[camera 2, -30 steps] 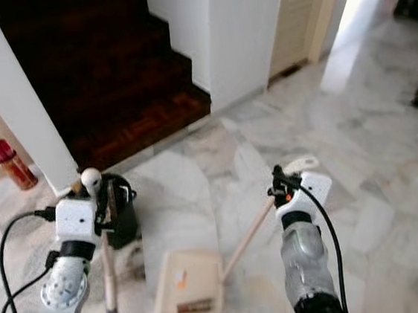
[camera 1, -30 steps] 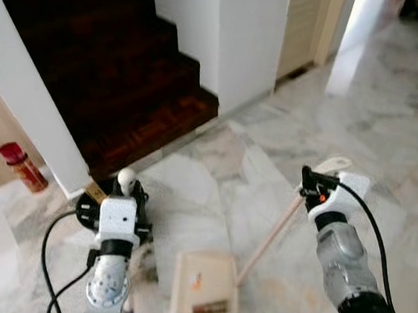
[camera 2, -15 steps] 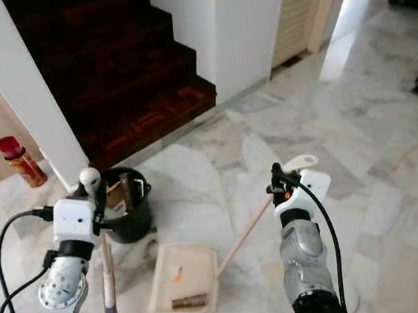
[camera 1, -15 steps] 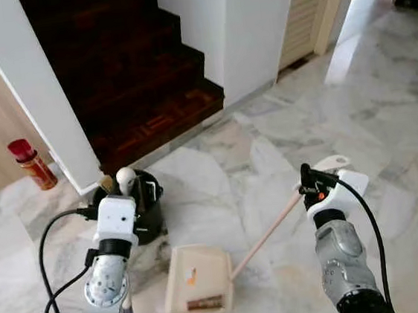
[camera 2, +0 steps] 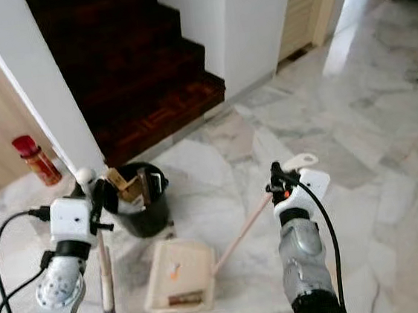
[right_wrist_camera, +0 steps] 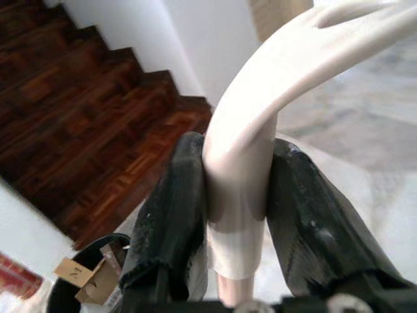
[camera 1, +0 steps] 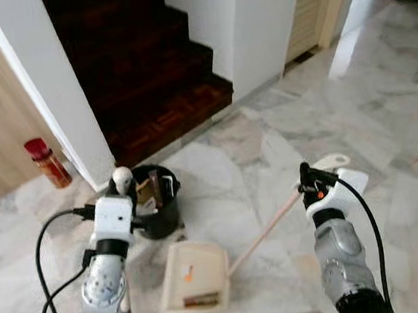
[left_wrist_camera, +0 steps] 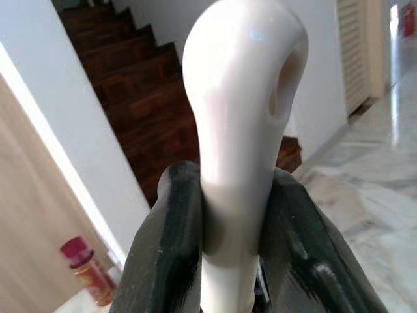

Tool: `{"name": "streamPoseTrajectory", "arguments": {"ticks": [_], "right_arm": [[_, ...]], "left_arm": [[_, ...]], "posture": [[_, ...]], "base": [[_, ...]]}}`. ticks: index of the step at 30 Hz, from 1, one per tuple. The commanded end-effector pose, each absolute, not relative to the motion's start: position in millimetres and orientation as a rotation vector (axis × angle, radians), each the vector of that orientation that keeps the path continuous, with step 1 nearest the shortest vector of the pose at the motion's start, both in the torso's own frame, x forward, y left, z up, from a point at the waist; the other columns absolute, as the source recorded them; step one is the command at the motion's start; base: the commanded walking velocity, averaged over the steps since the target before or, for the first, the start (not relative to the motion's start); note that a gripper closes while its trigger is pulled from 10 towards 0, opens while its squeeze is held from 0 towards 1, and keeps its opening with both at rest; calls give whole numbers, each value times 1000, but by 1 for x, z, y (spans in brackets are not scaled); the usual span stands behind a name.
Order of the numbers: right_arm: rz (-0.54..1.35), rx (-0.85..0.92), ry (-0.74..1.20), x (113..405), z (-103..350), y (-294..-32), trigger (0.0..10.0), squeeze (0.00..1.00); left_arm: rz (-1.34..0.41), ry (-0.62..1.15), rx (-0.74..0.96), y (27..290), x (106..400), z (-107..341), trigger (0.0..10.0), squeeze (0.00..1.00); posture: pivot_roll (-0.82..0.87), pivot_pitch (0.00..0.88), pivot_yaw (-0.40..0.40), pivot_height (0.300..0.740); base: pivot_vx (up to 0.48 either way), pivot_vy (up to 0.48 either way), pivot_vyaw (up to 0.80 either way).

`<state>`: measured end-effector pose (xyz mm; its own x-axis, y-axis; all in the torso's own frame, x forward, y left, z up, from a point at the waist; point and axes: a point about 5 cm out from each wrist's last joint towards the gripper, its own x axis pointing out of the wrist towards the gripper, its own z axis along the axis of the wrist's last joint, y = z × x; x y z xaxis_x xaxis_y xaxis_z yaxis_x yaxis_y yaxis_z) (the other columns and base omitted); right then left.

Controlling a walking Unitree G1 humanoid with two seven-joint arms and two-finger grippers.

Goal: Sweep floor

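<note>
1. Dustpan point(camera 1: 193, 278): a cream, shallow, rectangular tray with low walls, flat on the marble floor point(camera 1: 383, 108) between the two arms. A small orange scrap and a dark brown strip of litter lie inside it.
2. Its long pale wooden handle point(camera 1: 265, 231) slants up from the pan's corner to a glossy cream curved grip. The right claw point(right_wrist_camera: 236, 195) is clamped on that grip, one black finger on each side.
3. The broom point(camera 2: 103, 276) stands nearly upright beside the left arm. It has a light wooden stick, a rounded glossy cream knob with a hanging hole, and a dark bristle tip touching the floor.
4. The left claw point(left_wrist_camera: 228, 208) is closed tight around the knob's neck, its black fingers point(left_wrist_camera: 163, 248) pressed against both sides.
5. The left arm covers most of the stick in the left eye view. How the bristles are shaped is too small to tell.
6. A black round bin point(camera 1: 158, 207) sits just beyond the dustpan, near the foot of the stairs. It is stuffed with cardboard pieces, their edges sticking above the rim.
7. The floor is polished grey-white veined marble, reflective near the doorway.
8. The stairs point(camera 1: 149, 80) are dark reddish wood with parquet on the lowest tread, set between white walls.
9. A red-capped bottle point(camera 1: 47, 162) stands by the pale wooden panel; its label is unreadable.
</note>
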<state>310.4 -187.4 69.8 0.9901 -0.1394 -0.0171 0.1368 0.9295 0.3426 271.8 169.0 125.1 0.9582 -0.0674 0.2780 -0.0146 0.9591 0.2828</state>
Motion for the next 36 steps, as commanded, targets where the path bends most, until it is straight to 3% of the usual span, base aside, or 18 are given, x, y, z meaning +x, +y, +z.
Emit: {"name": "streamPoseTrajectory", "arguments": {"ticks": [1, 14, 36], "right_arm": [[-128, 346, -61, 316, 83, -186, 10000, 0], [-128, 346, -66, 317, 85, -187, 10000, 0], [-232, 324, -238, 328, 123, -209, 10000, 0]], "left_arm": [[-26, -338, 298, 170, 272, 136, 10000, 0], [-19, -338, 300, 171, 272, 136, 10000, 0], [-15, -336, 310, 172, 272, 134, 10000, 0]], "posture": [[67, 38, -3, 740], [69, 39, -7, 740], [69, 35, -7, 740]], "base": [[0, 307, 0], [0, 306, 0], [0, 0, 0]]}}
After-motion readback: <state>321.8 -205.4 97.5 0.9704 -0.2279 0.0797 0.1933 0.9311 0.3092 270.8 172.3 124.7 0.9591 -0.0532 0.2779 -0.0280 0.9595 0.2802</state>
